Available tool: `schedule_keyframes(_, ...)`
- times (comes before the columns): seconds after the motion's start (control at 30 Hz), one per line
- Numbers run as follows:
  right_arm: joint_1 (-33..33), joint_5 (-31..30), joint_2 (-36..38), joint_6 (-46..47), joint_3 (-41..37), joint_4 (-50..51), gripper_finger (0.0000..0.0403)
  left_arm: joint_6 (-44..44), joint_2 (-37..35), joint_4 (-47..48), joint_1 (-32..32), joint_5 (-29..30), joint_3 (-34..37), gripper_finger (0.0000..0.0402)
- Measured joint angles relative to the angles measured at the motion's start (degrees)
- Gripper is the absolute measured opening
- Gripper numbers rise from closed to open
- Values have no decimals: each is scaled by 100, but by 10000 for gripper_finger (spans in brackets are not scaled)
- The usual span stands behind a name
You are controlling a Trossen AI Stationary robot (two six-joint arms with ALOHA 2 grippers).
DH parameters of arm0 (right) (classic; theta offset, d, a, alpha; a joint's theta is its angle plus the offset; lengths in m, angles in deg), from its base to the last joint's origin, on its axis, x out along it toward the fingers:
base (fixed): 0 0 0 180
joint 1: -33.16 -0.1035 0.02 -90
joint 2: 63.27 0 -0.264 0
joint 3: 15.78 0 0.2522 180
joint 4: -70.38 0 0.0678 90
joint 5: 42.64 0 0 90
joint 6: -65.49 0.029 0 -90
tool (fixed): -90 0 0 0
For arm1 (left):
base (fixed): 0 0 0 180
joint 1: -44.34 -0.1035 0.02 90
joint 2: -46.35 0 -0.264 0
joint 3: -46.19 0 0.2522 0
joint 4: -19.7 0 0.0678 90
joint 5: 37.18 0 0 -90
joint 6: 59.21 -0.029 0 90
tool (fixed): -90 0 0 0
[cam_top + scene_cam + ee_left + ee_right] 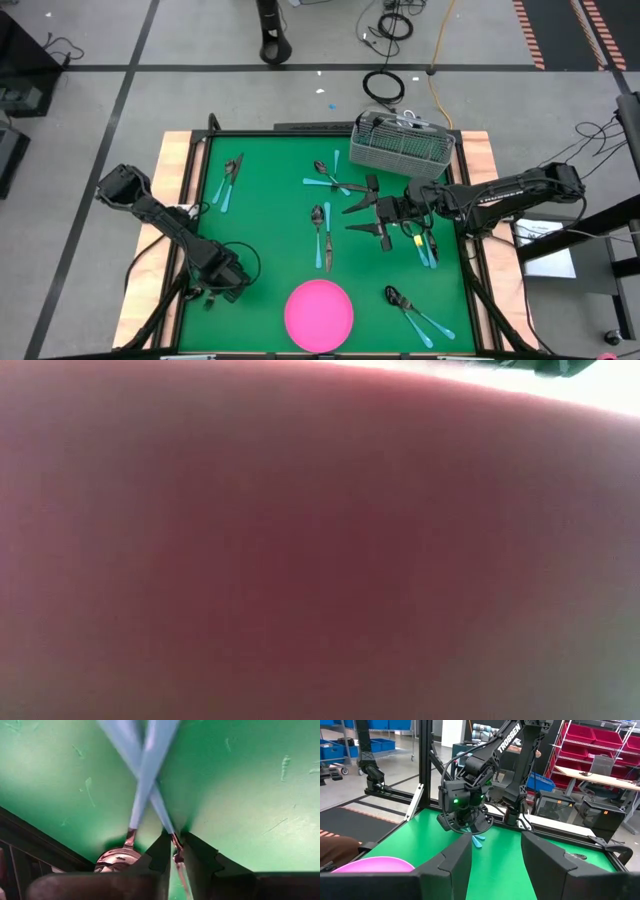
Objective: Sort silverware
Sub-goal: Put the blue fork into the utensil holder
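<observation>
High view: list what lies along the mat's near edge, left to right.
Left gripper → pink plate → spoon pair.

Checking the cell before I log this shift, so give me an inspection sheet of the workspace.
Surface: green mat, scuffed.
Job's things: blue-handled silverware scattered in small groups across the mat.
Clutter: pink plate at the front edge; mesh basket at the back edge.
Hands: left hand slightly open around a utensil at its neck, front left; right hand open over mid-mat.
Cables: black coil on the floor behind the table.
Surroundings: red shelving, blue bins.
</observation>
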Motion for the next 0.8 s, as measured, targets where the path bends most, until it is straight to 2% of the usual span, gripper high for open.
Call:
schedule_keyframes(0.1,0,0,-1,0,0,0,160,-2,4,2,-27,-48,0,11)
schedule_keyframes(0.4,0,-2,-1,7,0,-5,160,-161,-227,56,-382,-554,57,10)
schedule_keyframes(0.6,0,-1,-1,1,0,-97,160,-580,-627,286,-876,-1827,60,10)
schedule_keyframes(0.8,0,-2,1,-33,0,-103,160,-1113,-708,229,-1176,-3099,52,10)
